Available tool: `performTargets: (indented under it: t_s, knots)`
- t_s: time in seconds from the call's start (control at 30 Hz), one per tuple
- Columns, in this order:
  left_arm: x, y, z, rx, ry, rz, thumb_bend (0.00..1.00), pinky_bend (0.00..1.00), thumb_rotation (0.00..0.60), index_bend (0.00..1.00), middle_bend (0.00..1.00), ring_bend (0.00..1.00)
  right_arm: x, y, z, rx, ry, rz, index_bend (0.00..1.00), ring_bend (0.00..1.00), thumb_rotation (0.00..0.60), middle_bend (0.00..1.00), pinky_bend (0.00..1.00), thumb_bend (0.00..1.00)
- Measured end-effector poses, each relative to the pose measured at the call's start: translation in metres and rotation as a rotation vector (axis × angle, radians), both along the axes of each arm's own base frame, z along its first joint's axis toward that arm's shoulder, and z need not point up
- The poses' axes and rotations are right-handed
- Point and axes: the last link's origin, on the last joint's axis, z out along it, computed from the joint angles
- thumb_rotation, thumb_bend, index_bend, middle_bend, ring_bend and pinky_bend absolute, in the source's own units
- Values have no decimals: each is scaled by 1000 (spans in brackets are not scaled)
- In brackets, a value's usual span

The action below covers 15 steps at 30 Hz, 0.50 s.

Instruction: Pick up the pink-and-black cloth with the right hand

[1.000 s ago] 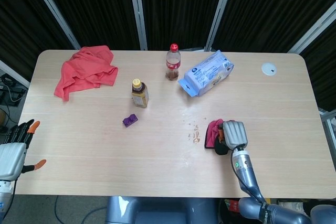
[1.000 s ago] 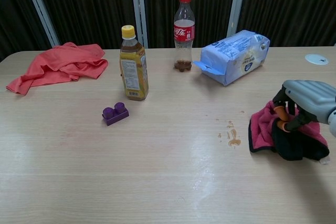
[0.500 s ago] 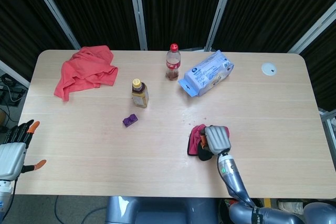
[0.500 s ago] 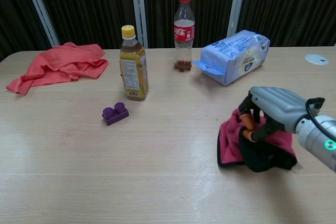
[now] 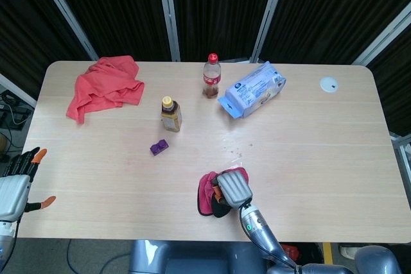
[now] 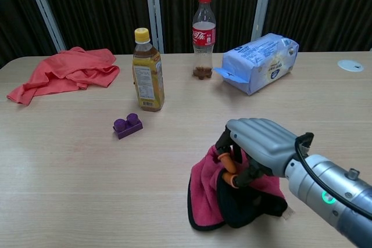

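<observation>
The pink-and-black cloth (image 5: 209, 192) (image 6: 210, 193) is bunched up near the table's front edge, a little right of centre. My right hand (image 5: 234, 188) (image 6: 258, 143) grips it from above, fingers curled into the folds. The cloth still touches the tabletop. My left hand (image 5: 18, 184) hangs off the table's left front corner, fingers spread, holding nothing; the chest view does not show it.
A purple brick (image 5: 159, 147) (image 6: 128, 125), a yellow-capped tea bottle (image 5: 170, 114) (image 6: 147, 78), a cola bottle (image 5: 211, 76) (image 6: 203, 36) and a blue packet (image 5: 252, 89) (image 6: 259, 63) stand further back. A red cloth (image 5: 104, 85) (image 6: 64, 71) lies far left. A white disc (image 5: 329, 83) sits far right.
My right hand has carried the pink-and-black cloth leftward along the front of the table, from right of the brown stains to left of them. The left hand stayed put.
</observation>
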Motion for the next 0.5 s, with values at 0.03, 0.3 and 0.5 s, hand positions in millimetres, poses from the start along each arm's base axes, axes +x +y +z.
performTargets:
  t_s: [0.03,0.3,0.5]
  knots:
    - [0,0,0,-1,0,0,0,0,600,0,0,0,-3,-3,0,-9,13,-3,778,548,600,662,751,373]
    - [0,0,-1,-11,-10,15,0,0,600,0,0,0,-37,-38,17,-92,109,-109,779,548,600,662,751,373]
    - [0,0,-1,-12,-8,14,0,0,600,0,0,0,-71,-72,55,-222,175,-213,778,548,600,662,751,372]
